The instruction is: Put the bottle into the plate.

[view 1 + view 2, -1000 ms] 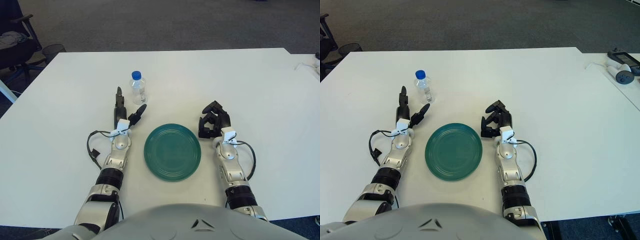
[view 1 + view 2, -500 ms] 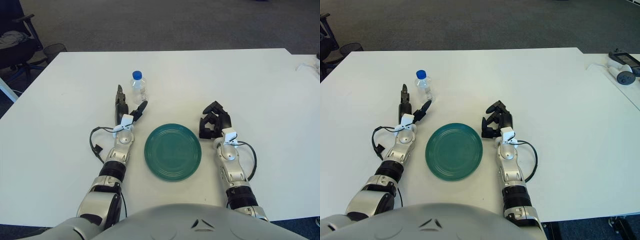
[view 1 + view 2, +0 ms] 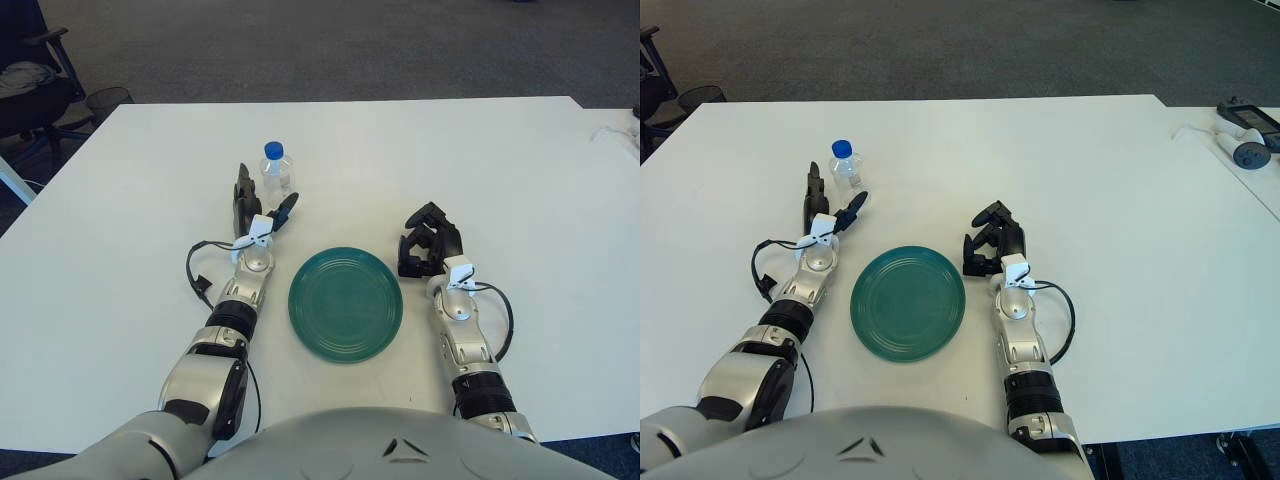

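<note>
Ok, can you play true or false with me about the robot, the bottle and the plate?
1. The water bottle stands upright with a blue cap. True.
2. The bottle is already on the green plate. False: it stands on the white table, beyond the plate.
3. The left hand has open fingers right by the bottle. True.
4. The right hand is holding the plate. False: it shows to the right of the plate, fingers curled, holding nothing.
5. The plate has food on it. False: it is bare.
</note>
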Tool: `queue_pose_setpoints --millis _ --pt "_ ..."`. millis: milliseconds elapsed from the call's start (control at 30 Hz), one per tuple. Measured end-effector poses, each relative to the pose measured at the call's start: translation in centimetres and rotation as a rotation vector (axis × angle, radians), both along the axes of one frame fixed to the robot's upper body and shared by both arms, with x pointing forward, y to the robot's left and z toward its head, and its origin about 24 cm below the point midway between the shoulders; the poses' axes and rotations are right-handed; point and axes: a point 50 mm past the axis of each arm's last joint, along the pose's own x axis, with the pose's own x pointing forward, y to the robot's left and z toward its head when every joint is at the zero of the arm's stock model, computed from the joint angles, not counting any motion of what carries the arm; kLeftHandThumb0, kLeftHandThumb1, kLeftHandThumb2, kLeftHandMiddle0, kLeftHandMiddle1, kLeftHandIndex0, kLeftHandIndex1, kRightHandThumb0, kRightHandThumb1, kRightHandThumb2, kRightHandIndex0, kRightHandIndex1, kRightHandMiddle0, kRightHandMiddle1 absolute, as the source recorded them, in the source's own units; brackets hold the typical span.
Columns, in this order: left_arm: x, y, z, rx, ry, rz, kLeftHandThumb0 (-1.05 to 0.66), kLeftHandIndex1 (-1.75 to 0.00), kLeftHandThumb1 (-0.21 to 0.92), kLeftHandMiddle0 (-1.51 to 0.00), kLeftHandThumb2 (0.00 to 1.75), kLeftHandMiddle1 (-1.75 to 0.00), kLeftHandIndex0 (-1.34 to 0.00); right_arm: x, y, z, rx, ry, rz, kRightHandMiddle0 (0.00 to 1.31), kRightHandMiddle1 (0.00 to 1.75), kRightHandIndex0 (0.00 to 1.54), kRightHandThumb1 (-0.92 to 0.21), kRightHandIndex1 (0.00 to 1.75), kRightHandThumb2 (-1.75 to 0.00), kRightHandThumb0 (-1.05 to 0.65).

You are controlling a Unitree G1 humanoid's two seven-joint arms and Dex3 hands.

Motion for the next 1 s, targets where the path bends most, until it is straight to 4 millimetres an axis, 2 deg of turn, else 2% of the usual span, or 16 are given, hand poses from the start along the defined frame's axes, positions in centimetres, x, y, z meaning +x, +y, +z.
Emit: queue_pose_setpoints --millis 533,1000 --pt "0.6 -0.1 0.1 -0.008 0.003 -0.021 -1.05 0.00 0.92 0.00 0.09 0.00 0.00 0.0 0.1 -0.1 0.004 0.003 -0.009 0.60 1.75 0.80 -0.05 1.73 -1.62 0.00" --pt "1.7 0.5 1.1 -0.003 -0.032 -0.038 -1.05 0.00 0.90 0.00 0.05 0.00 0.00 0.1 0.2 -0.1 0.008 0.003 -0.006 0.62 1.75 0.84 -0.02 1.68 -1.64 0.00"
